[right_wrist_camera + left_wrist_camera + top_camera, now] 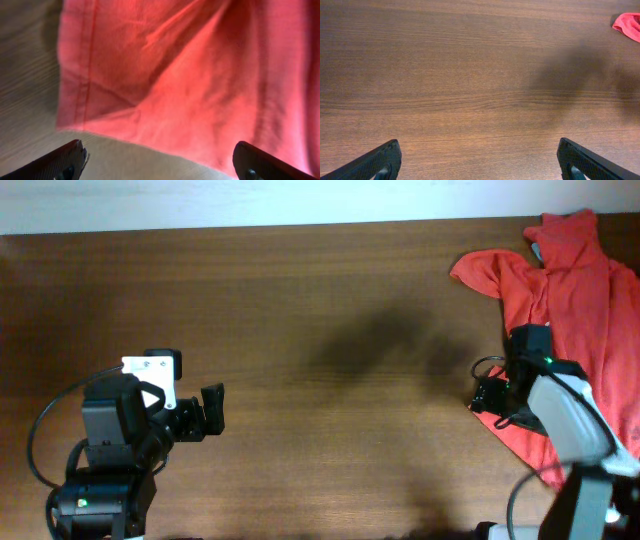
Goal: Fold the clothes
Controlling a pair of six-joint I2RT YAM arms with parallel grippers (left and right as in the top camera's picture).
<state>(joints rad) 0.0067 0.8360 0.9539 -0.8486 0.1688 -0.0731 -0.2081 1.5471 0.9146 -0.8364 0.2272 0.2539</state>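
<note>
A red-orange garment [580, 290] lies crumpled at the table's far right, with a sleeve reaching left. My right gripper [490, 395] is over its lower left edge; in the right wrist view the fingers [160, 167] are wide open just above the red cloth's [180, 75] hem, holding nothing. My left gripper [210, 410] is at the table's left, far from the garment. In the left wrist view its fingers [480, 165] are wide open over bare wood, and a corner of the red cloth [627, 25] shows at the top right.
The brown wooden table [300, 330] spans the whole view, with its back edge along the top. A dark shadow falls on the wood in the middle right.
</note>
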